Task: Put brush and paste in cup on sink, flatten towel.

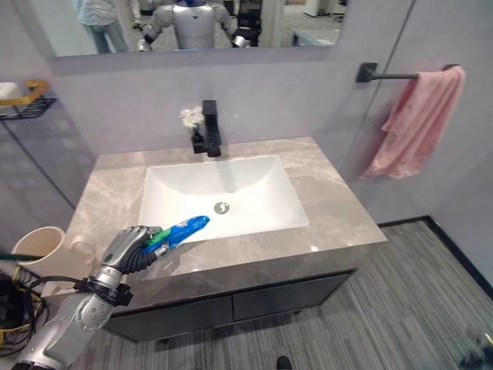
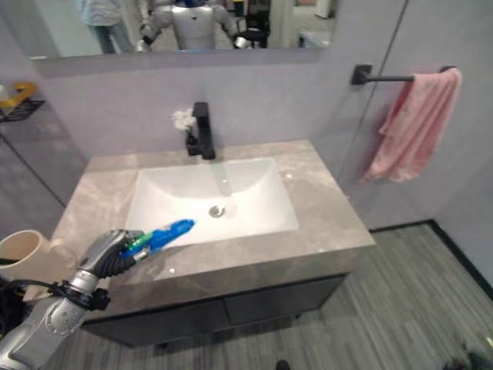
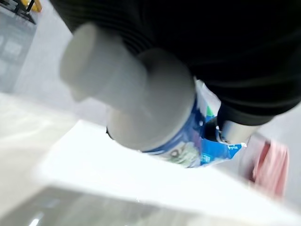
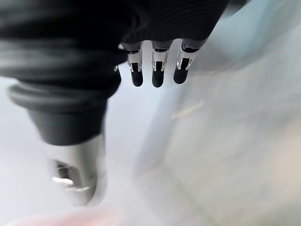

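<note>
Paste (image 1: pixel 183 229) sits pinched in the left hand's (image 1: pixel 129 248) curled fingers above the counter (image 1: pixel 339 216); a loose grip could drop it short of the cup (image 1: pixel 42 245).

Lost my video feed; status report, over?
Left hand shut on toothpaste tube over counter's front edge. Right hand open, moving. Cup left of sink. Pink towel bunched on bar.

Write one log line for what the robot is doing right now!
left hand: shut on toothpaste tube, above counter's front edge | right hand: open, moving | cup: left of counter | pink towel: bunched on bar
</note>
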